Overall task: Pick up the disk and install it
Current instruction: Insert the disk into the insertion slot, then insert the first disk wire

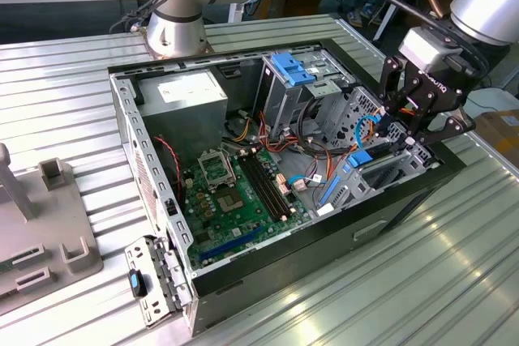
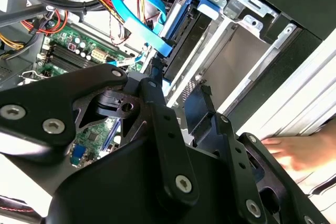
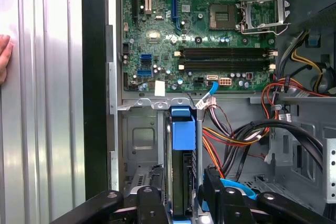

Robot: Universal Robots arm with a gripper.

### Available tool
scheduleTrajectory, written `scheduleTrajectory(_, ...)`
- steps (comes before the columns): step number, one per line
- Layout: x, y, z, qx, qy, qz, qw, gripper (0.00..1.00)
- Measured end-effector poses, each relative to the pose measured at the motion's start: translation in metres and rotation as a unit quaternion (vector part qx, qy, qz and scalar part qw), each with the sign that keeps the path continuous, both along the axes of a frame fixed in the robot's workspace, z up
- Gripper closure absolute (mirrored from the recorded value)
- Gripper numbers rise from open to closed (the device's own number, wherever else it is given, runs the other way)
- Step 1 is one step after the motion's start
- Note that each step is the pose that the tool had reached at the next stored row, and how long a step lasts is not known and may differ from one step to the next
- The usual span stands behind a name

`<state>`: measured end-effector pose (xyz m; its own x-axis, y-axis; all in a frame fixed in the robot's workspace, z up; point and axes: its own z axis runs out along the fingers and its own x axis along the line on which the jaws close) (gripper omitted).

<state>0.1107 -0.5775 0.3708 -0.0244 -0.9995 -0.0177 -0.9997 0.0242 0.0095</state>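
Gripper (image 3: 184, 199) is nose-down over the drive cage (image 3: 140, 140), at the case (image 1: 268, 271) corner toward the exterior view's right. Disk (image 3: 182, 129) stands on edge in the cage slot with the gripper straddling it. Can't tell if it's clamped or free. My read: pickup done, insertion mostly done. Blue rail end sits near the cage lip, full seating unconfirmed. Blue data cable (image 2: 137, 1) hangs alongside, not visibly plugged in. Someone's hand (image 2: 296, 153) rests on the table (image 1: 422, 281) just beside the case.
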Motion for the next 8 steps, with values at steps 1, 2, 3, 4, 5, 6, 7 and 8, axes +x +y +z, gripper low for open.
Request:
scheduleTrajectory(1,-0.0005,0.0001,-0.0002,0.0012,-0.0018,0.0,1.0,0.56)
scheduleTrajectory(2,-0.0005,0.0001,-0.0001,0.0016,-0.0022,0.0,1.0,0.56)
scheduleTrajectory(3,-0.0005,0.0001,-0.0001,0.0017,-0.0023,0.0,1.0,0.56)
scheduleTrajectory(4,-0.0006,0.0,-0.0002,0.002,-0.0029,0.0,1.0,0.56)
scheduleTrajectory(5,-0.0006,0.0001,-0.0002,0.0023,-0.0036,0.0,1.0,0.56)
scheduleTrajectory(6,-0.0006,0.0,-0.0002,0.0024,-0.0037,0.0,1.0,0.56)
scheduleTrajectory(7,-0.0006,0.0001,-0.0002,0.0024,-0.0037,0.0,1.0,0.56)
scheduleTrajectory(8,-0.0006,0.0001,-0.0002,0.0024,-0.0038,0.0,1.0,0.56)
